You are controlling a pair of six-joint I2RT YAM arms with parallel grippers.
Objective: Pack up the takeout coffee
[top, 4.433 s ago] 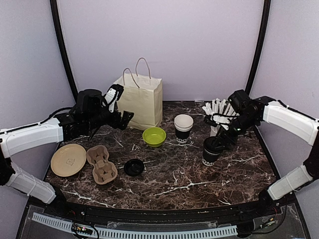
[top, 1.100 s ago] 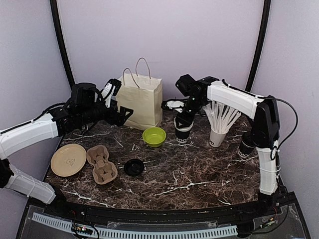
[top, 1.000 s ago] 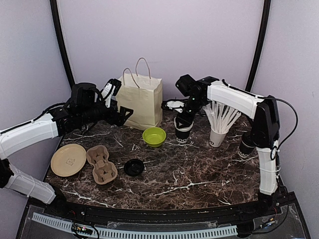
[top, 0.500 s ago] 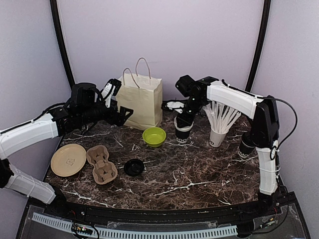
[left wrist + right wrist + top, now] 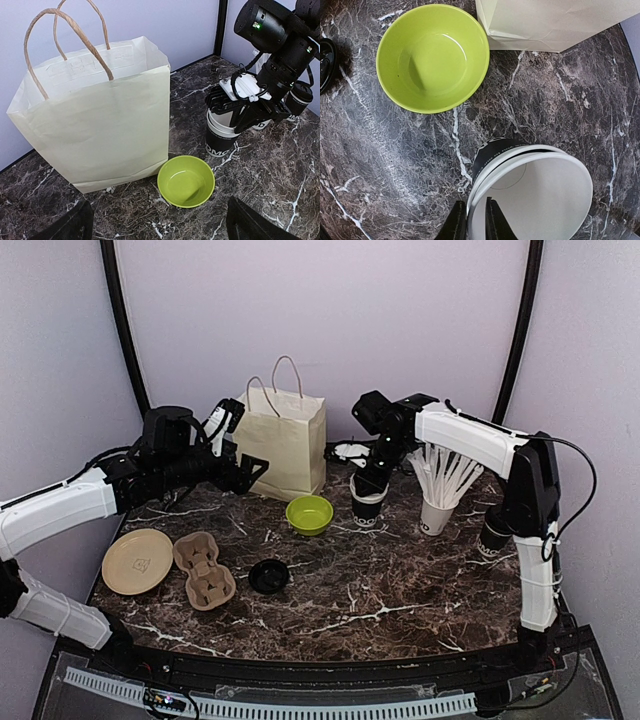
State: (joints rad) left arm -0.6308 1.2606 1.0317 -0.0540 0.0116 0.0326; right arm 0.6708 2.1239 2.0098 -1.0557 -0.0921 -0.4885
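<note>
Starting leftmost, the left gripper [image 5: 245, 476] is held spread beside the stiff cream paper bag [image 5: 283, 445], and past the glossy green bowl [image 5: 309, 513] the black paper coffee cup [image 5: 367, 510], upright on the marble table [image 5: 400, 590], has its thin white rim between the still-open fingers of the right gripper [image 5: 474, 210].

The paper bag [image 5: 285, 445] and green bowl [image 5: 309, 513] crowd the coffee cup [image 5: 366, 505] on its left. The straw cup [image 5: 436, 515] stands off right. Bare marble tabletop [image 5: 400, 590] lies in front.
</note>
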